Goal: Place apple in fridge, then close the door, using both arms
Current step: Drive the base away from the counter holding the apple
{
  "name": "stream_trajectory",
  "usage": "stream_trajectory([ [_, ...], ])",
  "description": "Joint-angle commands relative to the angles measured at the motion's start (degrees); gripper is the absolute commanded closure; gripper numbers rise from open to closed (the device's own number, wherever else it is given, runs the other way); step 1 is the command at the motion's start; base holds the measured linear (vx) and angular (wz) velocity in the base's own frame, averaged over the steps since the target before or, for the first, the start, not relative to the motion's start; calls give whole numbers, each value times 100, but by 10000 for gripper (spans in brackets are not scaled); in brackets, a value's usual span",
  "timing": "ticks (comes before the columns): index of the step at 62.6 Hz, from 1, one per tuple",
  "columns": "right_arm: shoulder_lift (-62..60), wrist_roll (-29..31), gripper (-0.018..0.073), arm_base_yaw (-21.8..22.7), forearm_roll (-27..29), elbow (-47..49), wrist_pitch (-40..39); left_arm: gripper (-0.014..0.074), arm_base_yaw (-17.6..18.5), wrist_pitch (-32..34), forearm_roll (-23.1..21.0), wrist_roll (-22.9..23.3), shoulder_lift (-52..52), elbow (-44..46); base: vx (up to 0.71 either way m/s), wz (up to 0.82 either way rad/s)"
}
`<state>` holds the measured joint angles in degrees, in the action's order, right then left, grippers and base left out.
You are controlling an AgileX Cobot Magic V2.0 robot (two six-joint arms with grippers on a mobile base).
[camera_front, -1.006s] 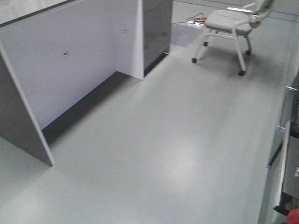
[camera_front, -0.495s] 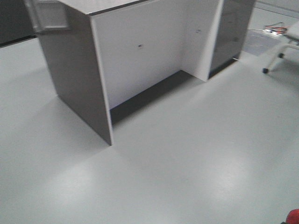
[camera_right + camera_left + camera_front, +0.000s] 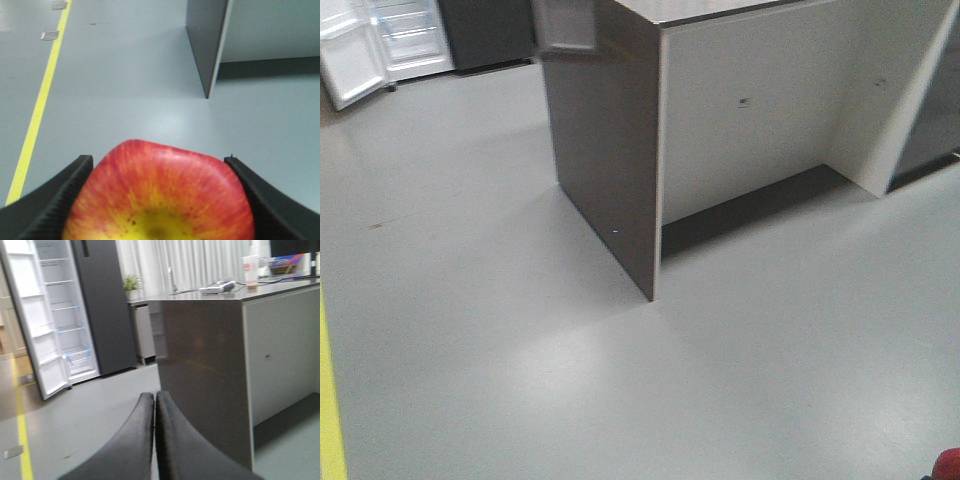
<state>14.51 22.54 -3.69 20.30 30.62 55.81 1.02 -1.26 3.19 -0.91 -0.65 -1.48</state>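
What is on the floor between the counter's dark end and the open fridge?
Nothing: only bare grey floor separates the counter from the fridge in the front-facing view, and the left wrist view agrees.

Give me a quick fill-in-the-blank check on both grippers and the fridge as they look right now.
1. The apple clamped in the right gripper is red blushed with ___.
2. The left gripper is shut, fingers touching, and holds ___.
3. In the left wrist view the fridge is not shut: it stands ___.

Missing words: yellow; nothing; open.
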Motion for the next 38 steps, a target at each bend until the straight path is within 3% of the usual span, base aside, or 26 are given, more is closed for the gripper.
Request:
stream_trajectory([
  [1,77,22,203,15,148,155,-382,603,13,431,-30,24,-86,-124,-2,43],
  [38,77,22,203,15,148,155,-382,603,13,431,-30,24,-86,-124,2,34],
])
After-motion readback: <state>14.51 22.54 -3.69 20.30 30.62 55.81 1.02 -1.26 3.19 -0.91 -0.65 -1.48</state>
